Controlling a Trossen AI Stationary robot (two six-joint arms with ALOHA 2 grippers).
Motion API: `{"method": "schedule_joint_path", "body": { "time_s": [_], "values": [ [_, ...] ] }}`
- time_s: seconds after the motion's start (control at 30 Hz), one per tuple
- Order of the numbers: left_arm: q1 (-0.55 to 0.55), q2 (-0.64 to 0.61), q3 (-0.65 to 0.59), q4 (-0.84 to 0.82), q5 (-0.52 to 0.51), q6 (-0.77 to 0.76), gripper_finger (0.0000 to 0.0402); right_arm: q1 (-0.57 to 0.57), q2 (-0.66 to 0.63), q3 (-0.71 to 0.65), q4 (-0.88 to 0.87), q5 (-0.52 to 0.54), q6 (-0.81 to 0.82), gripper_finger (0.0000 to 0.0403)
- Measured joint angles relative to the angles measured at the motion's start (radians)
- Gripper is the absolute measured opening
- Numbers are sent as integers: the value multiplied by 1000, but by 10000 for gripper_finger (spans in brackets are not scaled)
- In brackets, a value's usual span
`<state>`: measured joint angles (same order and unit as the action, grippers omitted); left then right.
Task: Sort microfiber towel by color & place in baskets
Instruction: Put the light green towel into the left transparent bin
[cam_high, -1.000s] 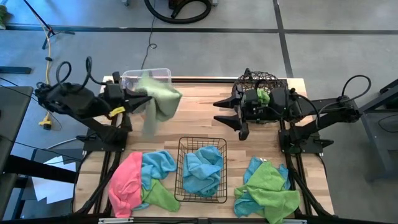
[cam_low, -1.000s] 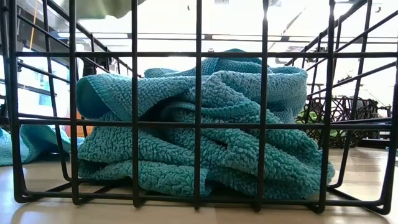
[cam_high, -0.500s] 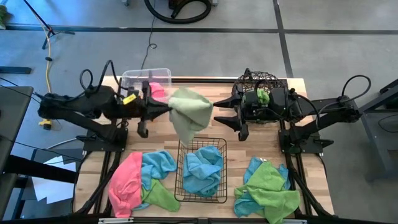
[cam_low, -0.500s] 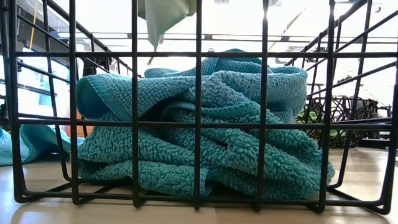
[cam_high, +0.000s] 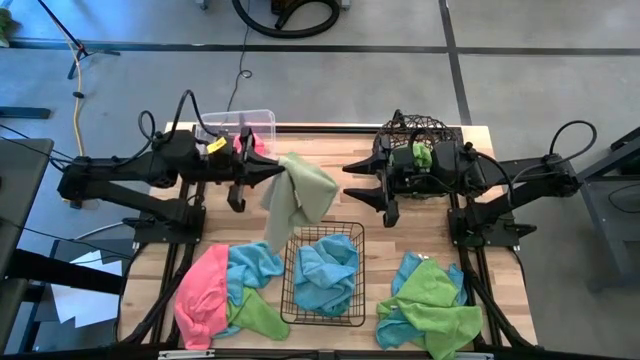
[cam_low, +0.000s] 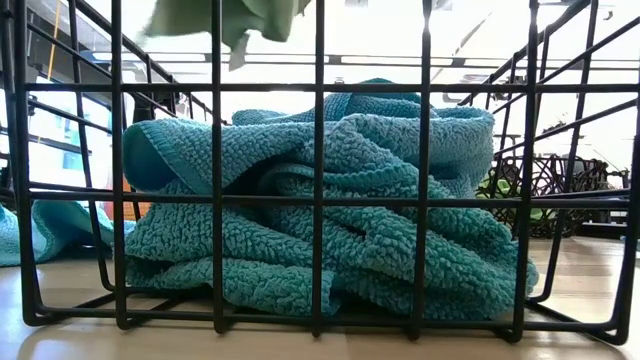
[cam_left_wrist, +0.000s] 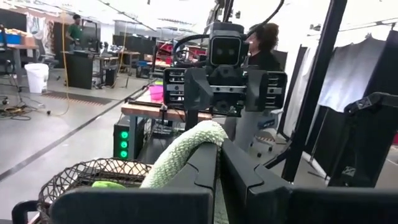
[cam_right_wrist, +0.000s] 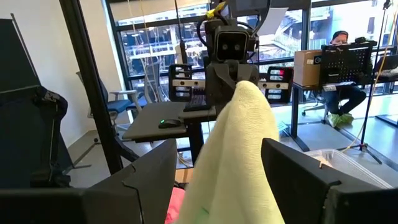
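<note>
Left gripper (cam_high: 277, 172) is clamped tight on a corner of a pale green towel (cam_high: 300, 195), holding it in the air above the table's (cam_high: 330, 165) middle, between the two arms; the cloth hangs down toward the rim of the black grid basket (cam_high: 291, 262), and its lower edge shows at the top of the low view (cam_low: 225, 15). Right gripper (cam_high: 362, 180) faces it from near the round wire basket (cam_high: 412, 128), fingers partly open and holding nothing, the towel just in front of them. That round basket holds a bit of green cloth (cam_high: 424, 154). The clear tub (cam_high: 238, 124) behind the left arm has pink cloth (cam_high: 247, 142) in it. The grid basket holds a blue towel (cam_high: 326, 272). At the near edge, to its left, lie a pink towel (cam_high: 203, 290), a blue one (cam_high: 254, 263) and a green one (cam_high: 260, 314); to its right lies a heap of green and blue towels (cam_high: 432, 305).
</note>
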<state>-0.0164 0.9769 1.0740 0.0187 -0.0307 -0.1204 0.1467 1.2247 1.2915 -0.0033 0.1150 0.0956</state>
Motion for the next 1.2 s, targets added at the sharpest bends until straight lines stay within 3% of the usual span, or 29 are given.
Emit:
{"method": "schedule_joint_path", "body": {
  "time_s": [0.5,0.67,0.97,1.2],
  "values": [
    [19,15,0,8,1,26,0,-11,89,1,64,16,-62,232],
    [18,42,0,11,1,27,0,-15,158,31,105,116,-149,232],
    [18,89,0,41,1,27,0,-23,276,111,22,140,-157,232],
    [18,104,0,43,1,31,0,-23,340,116,65,188,-156,232]
  ]
}}
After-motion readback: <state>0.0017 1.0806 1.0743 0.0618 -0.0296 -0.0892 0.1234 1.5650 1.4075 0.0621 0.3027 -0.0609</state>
